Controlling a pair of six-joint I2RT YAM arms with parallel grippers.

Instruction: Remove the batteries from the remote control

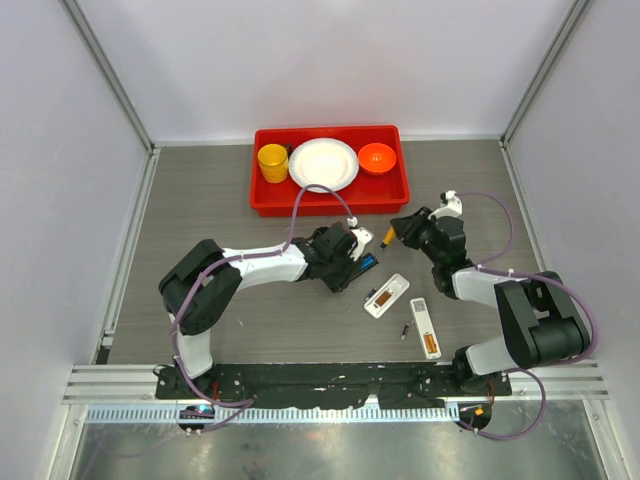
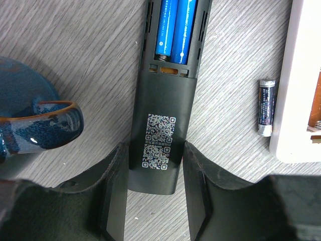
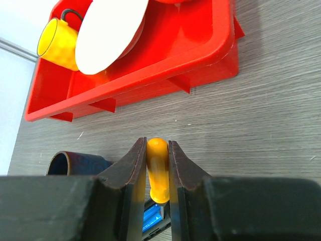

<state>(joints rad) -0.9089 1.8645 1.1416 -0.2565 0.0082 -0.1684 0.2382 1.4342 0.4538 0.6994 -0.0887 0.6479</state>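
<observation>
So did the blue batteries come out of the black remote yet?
No, both blue batteries lie side by side inside the open compartment of the black remote.

Blue batteries (image 2: 165,30) cut by top edge; white remote (image 2: 296,75) by right edge.

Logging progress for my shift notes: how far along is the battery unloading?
Done: the black remote has its compartment open, and one dark battery lies loose beside a white remote. In hand: the left gripper clamps the black remote's end; the right gripper holds an orange-handled screwdriver. Left: two blue batteries sit in the compartment, to be taken out.
</observation>
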